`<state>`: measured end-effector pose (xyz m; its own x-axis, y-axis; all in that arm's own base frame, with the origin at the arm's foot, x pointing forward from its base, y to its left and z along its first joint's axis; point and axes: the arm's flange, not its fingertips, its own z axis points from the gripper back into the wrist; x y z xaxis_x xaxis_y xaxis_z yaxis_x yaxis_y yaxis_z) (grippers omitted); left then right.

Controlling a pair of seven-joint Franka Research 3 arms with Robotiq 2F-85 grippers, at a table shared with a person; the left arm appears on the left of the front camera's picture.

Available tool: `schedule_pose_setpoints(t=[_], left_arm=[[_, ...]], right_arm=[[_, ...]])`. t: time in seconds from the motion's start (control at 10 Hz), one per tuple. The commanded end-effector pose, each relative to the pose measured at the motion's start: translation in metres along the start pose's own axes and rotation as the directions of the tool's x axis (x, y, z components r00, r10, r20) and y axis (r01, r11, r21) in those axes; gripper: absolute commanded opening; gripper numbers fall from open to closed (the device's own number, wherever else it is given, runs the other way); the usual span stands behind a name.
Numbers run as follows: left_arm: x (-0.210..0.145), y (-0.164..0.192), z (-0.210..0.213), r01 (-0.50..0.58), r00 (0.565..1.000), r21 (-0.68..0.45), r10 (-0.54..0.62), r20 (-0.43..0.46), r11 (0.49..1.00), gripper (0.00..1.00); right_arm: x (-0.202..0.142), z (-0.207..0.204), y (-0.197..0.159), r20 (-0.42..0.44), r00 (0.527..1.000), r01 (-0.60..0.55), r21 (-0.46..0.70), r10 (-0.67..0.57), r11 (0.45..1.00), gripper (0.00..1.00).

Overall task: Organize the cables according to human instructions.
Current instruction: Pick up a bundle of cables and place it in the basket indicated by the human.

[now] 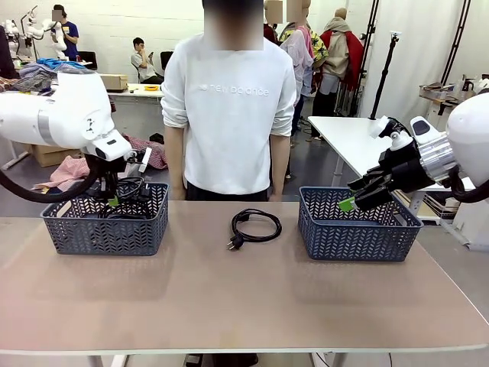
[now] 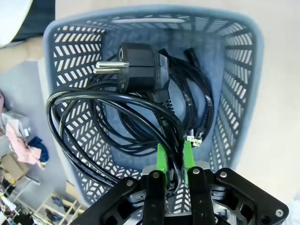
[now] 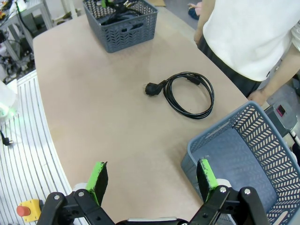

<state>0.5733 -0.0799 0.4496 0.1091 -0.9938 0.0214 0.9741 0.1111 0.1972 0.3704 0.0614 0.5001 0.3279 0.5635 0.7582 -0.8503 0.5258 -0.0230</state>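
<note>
Pinching a black held cord (image 2: 101, 101) between its green pads, my left gripper (image 2: 174, 157) hangs over the left basket (image 1: 107, 233) at the table's (image 1: 229, 306) left end. From the front, the basket wall hides only the lower part of that. My left wrist view looks straight down and shows the loop dangling with its chunky two-pin plug (image 2: 140, 70), and more basket cords (image 2: 199, 108) lying on the basket floor beneath it.

In the middle, a coiled cord (image 1: 256, 226) lies flat on the bare table between the two baskets, well apart from both. Its plug end points toward my side. A person (image 1: 229, 115) in a white top stands just behind it at the far edge. My right wrist view shows the whole coil from above.

On the right, my right gripper (image 3: 152, 176) is spread wide and holds nothing. It hovers by the near rim of the right basket (image 1: 359, 237), whose blue floor shows in the wrist view.
</note>
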Motion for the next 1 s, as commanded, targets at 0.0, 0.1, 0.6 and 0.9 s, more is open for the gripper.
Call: schedule_pose_setpoints(t=[0.0, 0.1, 0.6, 0.9], left_arm=[[-0.002, 0.009, 0.001, -0.032, 0.999, 0.015, 0.033, -0.023, 0.999, 0.15], [-0.005, 0.011, -0.001, -0.038, 0.999, 0.009, 0.038, -0.014, 0.999, 0.35], [-0.015, 0.015, 0.01, -0.04, 0.999, -0.053, 0.04, -0.013, 0.998, 0.59], [-0.017, 0.014, 0.014, -0.034, 0.999, -0.099, 0.033, -0.012, 0.995, 1.0]], right_arm=[[0.0, -0.002, -0.004, 0.029, 0.999, -0.015, 0.018, 0.014, 1.0, 1.0], [0.0, -0.002, -0.004, 0.029, 0.999, -0.015, 0.018, 0.014, 1.0, 1.0], [0.0, -0.002, -0.004, 0.029, 0.999, -0.015, 0.018, 0.014, 1.0, 1.0], [0.0, -0.002, -0.004, 0.029, 0.999, -0.015, 0.018, 0.014, 1.0, 1.0]])
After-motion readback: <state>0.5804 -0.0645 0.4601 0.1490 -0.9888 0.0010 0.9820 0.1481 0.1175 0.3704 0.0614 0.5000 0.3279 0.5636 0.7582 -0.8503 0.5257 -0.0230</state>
